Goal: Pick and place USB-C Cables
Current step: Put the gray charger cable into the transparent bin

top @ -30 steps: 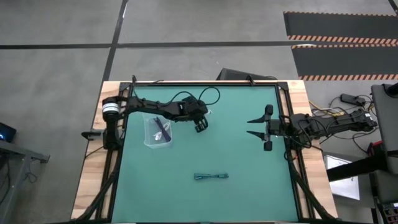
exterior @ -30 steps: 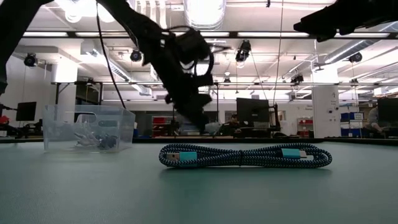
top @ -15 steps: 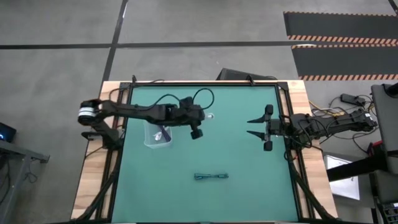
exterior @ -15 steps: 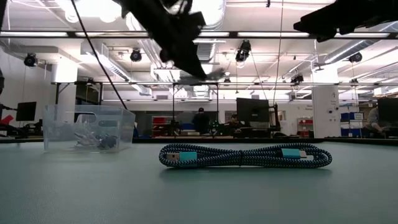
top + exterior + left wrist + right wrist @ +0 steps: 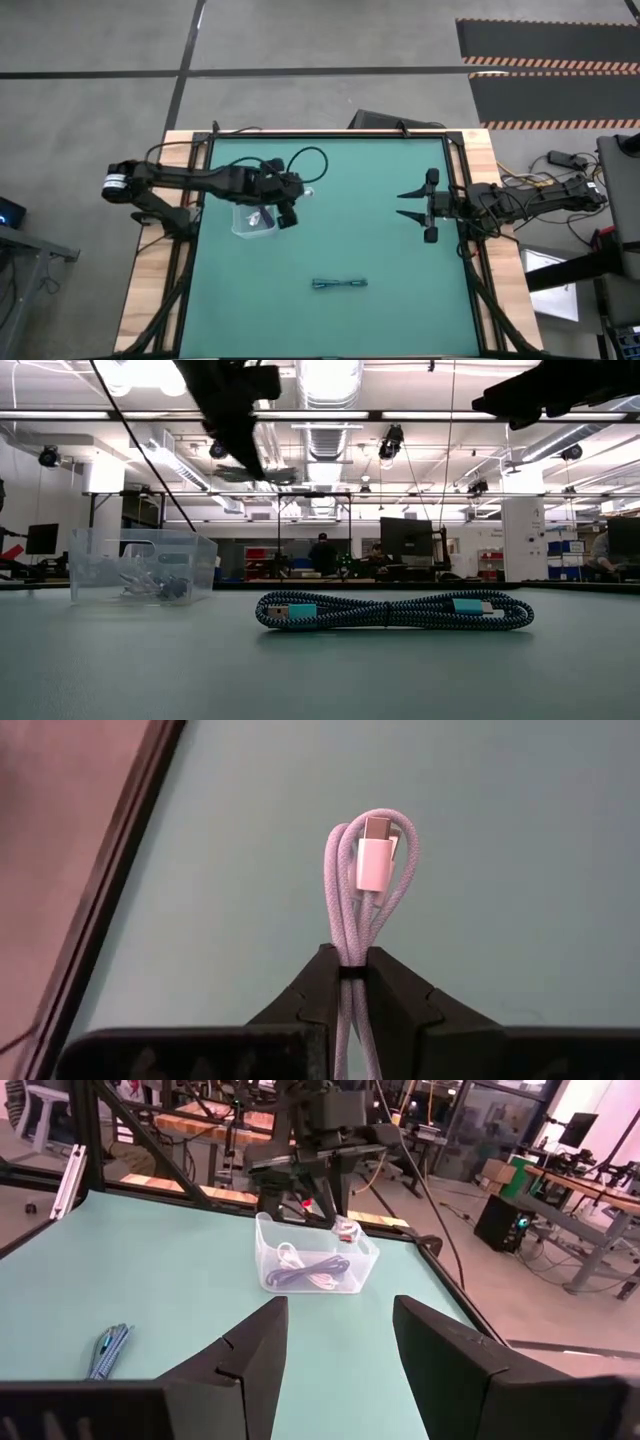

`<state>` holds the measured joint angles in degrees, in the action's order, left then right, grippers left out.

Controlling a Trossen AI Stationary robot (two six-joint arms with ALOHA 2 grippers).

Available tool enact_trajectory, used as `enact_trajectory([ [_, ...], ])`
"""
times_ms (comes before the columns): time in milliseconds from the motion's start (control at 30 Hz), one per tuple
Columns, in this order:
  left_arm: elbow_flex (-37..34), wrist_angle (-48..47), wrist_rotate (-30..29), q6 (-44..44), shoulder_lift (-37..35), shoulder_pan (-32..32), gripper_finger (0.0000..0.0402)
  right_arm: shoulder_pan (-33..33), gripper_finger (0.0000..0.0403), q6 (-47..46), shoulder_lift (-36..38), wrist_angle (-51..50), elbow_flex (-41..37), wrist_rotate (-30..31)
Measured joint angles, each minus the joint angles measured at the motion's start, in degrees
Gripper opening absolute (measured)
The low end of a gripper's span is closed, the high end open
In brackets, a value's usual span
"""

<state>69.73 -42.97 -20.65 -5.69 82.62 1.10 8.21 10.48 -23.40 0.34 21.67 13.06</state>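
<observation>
Green mat (image 5: 330, 240) on the table, with wooden edges (image 5: 150, 290) down both sides. Left gripper (image 5: 352, 975) up in the air, right by the far corner of the clear box (image 5: 252, 215), fingers (image 5: 300, 995) squeezed tight on a white cable (image 5: 365, 890). White cable folded in a loop, poking out past the fingertips, with its white plug (image 5: 375, 862) at the top of the loop and not touching the mat. Clear box sitting on the left part of the mat, with a dark cable (image 5: 318, 1270) and a white cable (image 5: 288, 1256) lying inside. One more dark and teal cable (image 5: 390, 610) flat on the mat by itself, near the front, far from the box and far from both arms; braided, folded in a long bundle, with a teal plug (image 5: 466, 606) near each end. Right gripper (image 5: 420, 205) at the right side of the mat, up off the mat, fingers (image 5: 235, 1350) part open with nothing between them, pointing toward the box. Big bright room (image 5: 420, 510) behind the table, with long lights on the ceiling and a person (image 5: 322, 553) far off at the back. Grey floor (image 5: 330, 90) around the table, with black lines on it.
</observation>
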Motion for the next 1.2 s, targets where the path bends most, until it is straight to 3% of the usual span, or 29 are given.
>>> enact_trajectory([
  [333,-1.0,-15.2,-3.9,0.0,-1.1,0.1,0.0021,0.0,0.0176,0.0,0.0,0.0,0.0,0.0],
  [467,-3.1,-16.8,-4.8,0.0,-2.3,1.1,0.0021,0.0,0.0176,0.0,0.0,0.0,0.0,0.0],
  [1000,-14.9,-12.6,-4.7,-1.5,-12.6,8.9,0.0021,0.0,0.0176,-0.7,0.0,0.4,-0.1,0.0],
  [1200,-16.9,-11.5,-1.6,-1.5,-13.9,12.4,0.0021,0.0,0.0176,-0.7,0.0,0.3,-0.1,0.0],
])
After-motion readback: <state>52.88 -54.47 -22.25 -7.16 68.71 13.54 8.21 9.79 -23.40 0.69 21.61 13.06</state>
